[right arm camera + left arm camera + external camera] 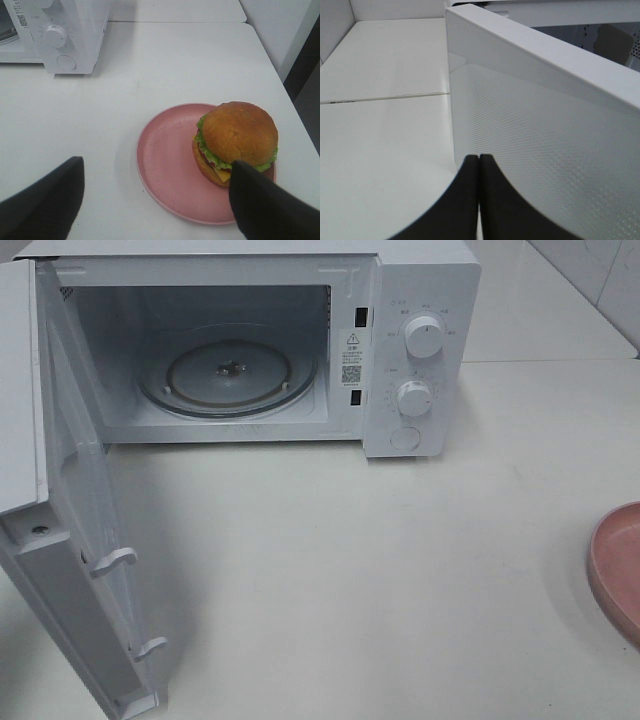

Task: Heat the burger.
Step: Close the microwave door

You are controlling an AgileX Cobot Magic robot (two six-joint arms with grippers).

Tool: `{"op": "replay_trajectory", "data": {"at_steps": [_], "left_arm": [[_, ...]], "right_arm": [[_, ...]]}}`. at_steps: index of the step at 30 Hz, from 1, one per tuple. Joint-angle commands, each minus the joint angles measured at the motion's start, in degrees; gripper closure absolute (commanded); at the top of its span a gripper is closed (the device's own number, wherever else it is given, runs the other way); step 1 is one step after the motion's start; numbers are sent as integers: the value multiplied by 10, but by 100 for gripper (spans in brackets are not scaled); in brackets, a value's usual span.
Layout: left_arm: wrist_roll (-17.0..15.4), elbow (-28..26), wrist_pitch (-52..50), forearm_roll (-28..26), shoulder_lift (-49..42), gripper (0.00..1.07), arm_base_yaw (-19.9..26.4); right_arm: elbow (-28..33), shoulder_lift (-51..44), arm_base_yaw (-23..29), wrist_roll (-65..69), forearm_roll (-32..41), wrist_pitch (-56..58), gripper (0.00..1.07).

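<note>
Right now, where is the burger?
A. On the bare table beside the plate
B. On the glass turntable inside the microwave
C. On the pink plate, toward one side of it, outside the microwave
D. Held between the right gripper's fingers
C. In the right wrist view the burger sits on the pink plate, off its centre, while the high view shows the microwave open with a bare turntable.
</note>
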Motion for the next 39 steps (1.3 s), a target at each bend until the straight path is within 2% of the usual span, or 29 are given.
{"op": "replay_trajectory", "data": {"at_steps": [1, 2, 3, 4, 5, 6, 7, 8, 16, 20, 25, 39], "left_arm": [[-53, 2, -53, 65, 25, 107, -3], [-79, 2, -76, 104, 35, 107, -3], [-79, 2, -76, 104, 35, 107, -3], [-129, 2, -120, 174, 61, 107, -3], [-146, 2, -138, 202, 71, 107, -3], [-146, 2, -138, 202, 71, 107, -3], [-171, 2, -162, 235, 100, 107, -3], [-176, 1, -174, 244, 111, 107, -3], [-176, -9, -285, 253, 215, 107, -3], [-176, -22, -296, 253, 244, 107, -7], [-176, -60, -296, 252, 282, 107, -34], [-176, -154, -296, 159, 365, 107, -84]], "right_arm": [[1, -15, -2, 1, -2, -6, 31], [1, -15, -2, 1, -2, -6, 31], [1, -15, -2, 1, -2, -6, 31], [1, -15, -2, 1, -2, -6, 31], [1, -15, -2, 1, -2, -6, 31], [1, -15, -2, 1, -2, -6, 31], [1, -15, -2, 1, -2, -6, 31], [1, -15, -2, 1, -2, -6, 31], [1, -15, -2, 1, -2, -6, 31], [1, -15, -2, 1, -2, -6, 31], [1, -15, -2, 1, -2, -6, 31], [1, -15, -2, 1, -2, -6, 31]]}}
